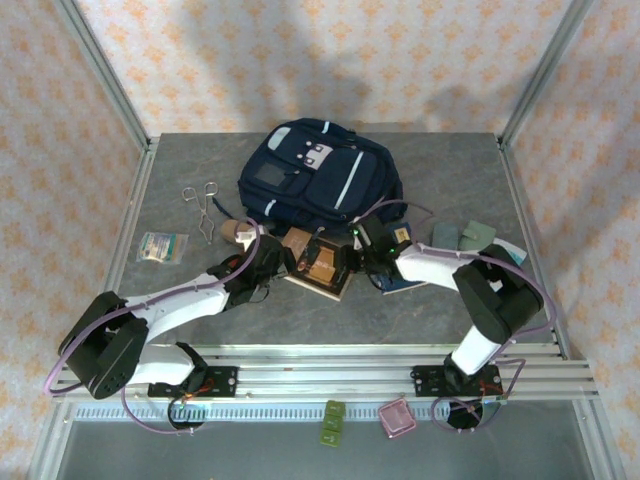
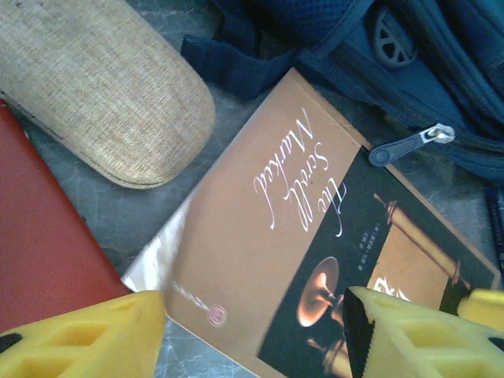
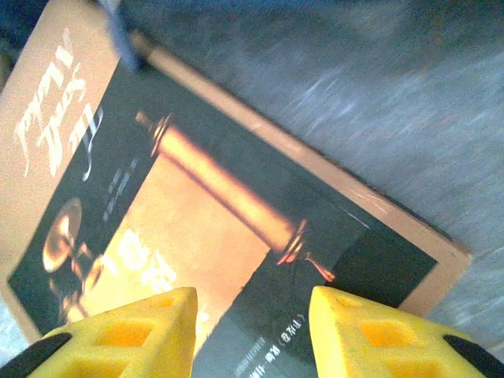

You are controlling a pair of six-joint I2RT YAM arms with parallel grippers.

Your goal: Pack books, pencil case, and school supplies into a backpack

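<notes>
The navy backpack lies at the back middle of the table, and its zip pull rests at the tan-brown book's far edge. That book lies flat just in front of the backpack. My left gripper stands open over its near-left corner. My right gripper is open over the cover's dark picture, nothing held. The tan pencil case and the red square item lie left of the book. The dark blue book is partly hidden under my right arm.
Metal forceps and a small packet lie at the left of the table. Grey-green flat items sit at the right. Small green and pink things lie below the front rail. Frame posts stand at the table's corners.
</notes>
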